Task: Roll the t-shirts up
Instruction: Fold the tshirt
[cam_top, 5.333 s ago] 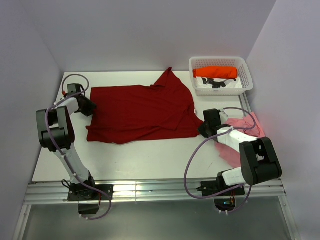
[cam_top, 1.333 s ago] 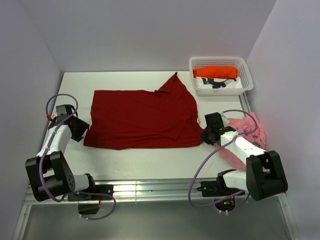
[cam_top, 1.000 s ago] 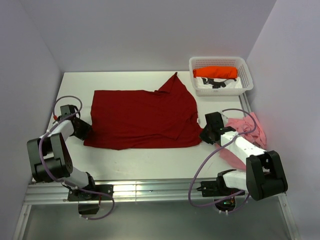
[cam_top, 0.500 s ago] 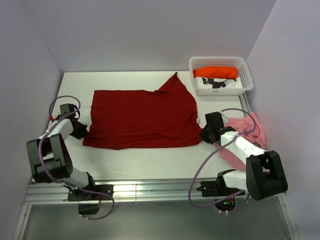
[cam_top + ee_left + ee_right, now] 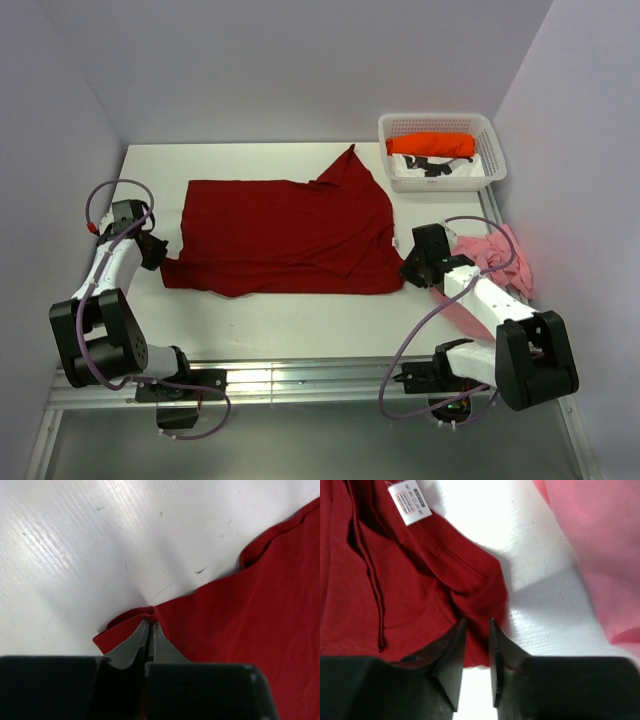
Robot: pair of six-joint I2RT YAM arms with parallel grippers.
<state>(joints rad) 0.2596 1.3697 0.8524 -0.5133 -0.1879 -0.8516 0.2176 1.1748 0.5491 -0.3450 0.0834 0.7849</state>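
The limp, light dark red cotton t-shirt (image 5: 285,230) handled best by its edges, where left pincer (image 5: 149,625) and right pincer (image 5: 477,624) pinched it.

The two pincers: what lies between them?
The dark red t-shirt lies spread flat between the left pincer and the right pincer, the left shut on an edge, the right slightly open; the top view shows it.

White surface (image 5: 290,320): dark red t-shirt (image 5: 285,235) spread flat across the middle, pink t-shirt (image 5: 512,255) crumpled at the right edge, white mesh basket (image 5: 436,119) in the far right corner.
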